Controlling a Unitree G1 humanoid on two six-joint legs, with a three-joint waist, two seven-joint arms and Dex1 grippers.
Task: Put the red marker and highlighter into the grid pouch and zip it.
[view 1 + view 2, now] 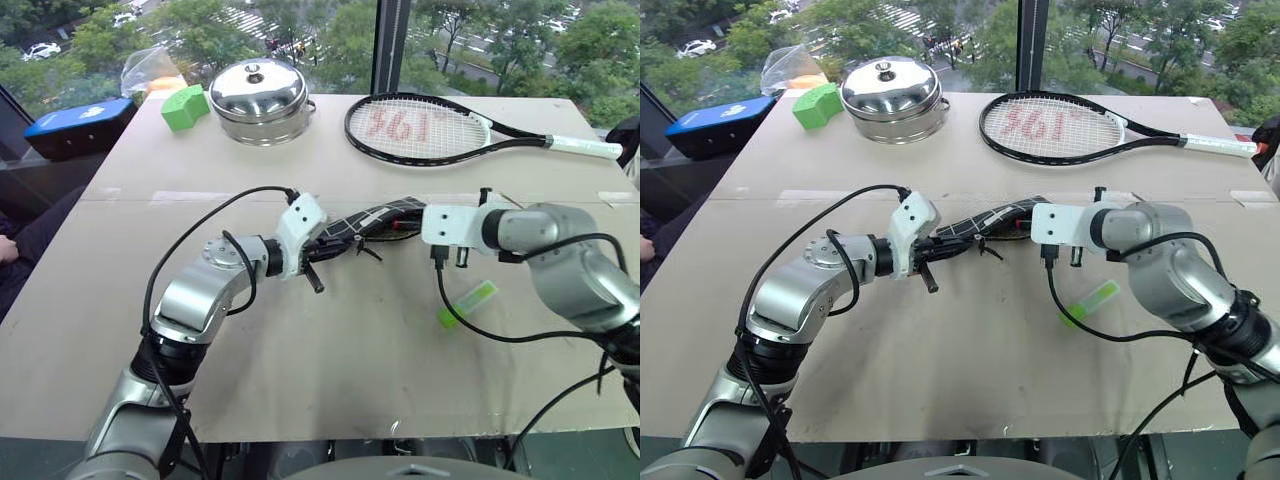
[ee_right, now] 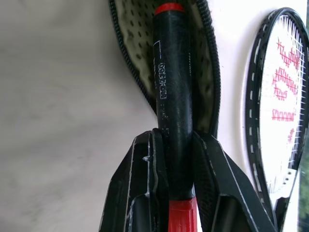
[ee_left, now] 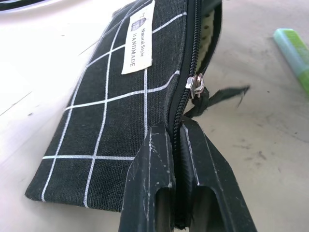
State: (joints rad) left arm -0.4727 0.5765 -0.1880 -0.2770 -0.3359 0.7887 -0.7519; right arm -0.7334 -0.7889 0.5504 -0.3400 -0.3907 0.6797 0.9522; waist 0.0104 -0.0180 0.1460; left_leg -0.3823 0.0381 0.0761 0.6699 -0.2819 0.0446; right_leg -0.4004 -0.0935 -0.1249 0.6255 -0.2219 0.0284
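The left gripper (image 3: 178, 164) has its fingers clamped on the grid pouch (image 3: 120, 125) at its zipper edge. The right gripper (image 2: 176, 159) squeezes the red marker (image 2: 174, 96), its tip at the open mouth. Slide it straight in, slowly. The highlighter (image 1: 466, 303) lies on the counter (image 1: 330, 350).

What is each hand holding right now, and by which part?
Left hand pinches the grid pouch at its zipper edge, near the closed end. Right hand grips the red marker around its black barrel.
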